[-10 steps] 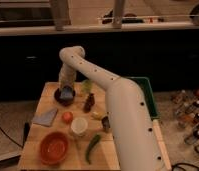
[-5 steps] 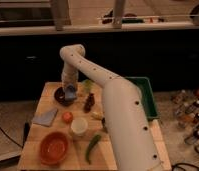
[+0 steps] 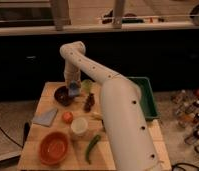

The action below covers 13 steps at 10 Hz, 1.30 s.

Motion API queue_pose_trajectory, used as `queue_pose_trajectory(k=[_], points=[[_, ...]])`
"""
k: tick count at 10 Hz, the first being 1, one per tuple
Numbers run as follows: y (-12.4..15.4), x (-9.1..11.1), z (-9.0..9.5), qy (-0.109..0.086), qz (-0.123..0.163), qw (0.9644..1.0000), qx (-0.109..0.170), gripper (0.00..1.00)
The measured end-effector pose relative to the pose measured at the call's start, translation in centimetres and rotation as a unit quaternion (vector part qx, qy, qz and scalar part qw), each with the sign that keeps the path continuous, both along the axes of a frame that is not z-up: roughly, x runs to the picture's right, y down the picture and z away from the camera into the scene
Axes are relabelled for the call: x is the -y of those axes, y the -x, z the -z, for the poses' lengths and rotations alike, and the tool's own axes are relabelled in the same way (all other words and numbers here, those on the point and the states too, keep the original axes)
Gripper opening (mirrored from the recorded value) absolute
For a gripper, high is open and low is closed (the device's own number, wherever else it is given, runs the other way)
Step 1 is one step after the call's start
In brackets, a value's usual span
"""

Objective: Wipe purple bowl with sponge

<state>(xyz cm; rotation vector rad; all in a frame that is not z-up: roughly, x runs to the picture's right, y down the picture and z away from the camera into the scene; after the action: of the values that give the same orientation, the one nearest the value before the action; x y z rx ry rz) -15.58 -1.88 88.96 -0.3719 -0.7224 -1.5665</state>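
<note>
The arm reaches far-left, elbow high, forearm pointing straight down. Its claw pinches the sponge at the right rim of the purple bowl, on the bench's far-left part.

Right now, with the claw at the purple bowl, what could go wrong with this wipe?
The claw is at the right rim of the purple bowl with the sponge; pressing on that edge could tip or slide the bowl. The bowl lies near the far corner of the table, so a shove might send it off. The dark brown object stands close by; a wide sweep could knock it.
</note>
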Motion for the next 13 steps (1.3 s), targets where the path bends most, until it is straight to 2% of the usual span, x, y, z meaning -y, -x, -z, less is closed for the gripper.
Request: queue_pose_trajectory(k=[2,13], points=[[-0.21,0.53,-0.25,-0.012,-0.005,0.9998,-0.015,0.0],[-0.43,0.54,-0.31,-0.012,-0.005,0.9998,-0.016,0.0]])
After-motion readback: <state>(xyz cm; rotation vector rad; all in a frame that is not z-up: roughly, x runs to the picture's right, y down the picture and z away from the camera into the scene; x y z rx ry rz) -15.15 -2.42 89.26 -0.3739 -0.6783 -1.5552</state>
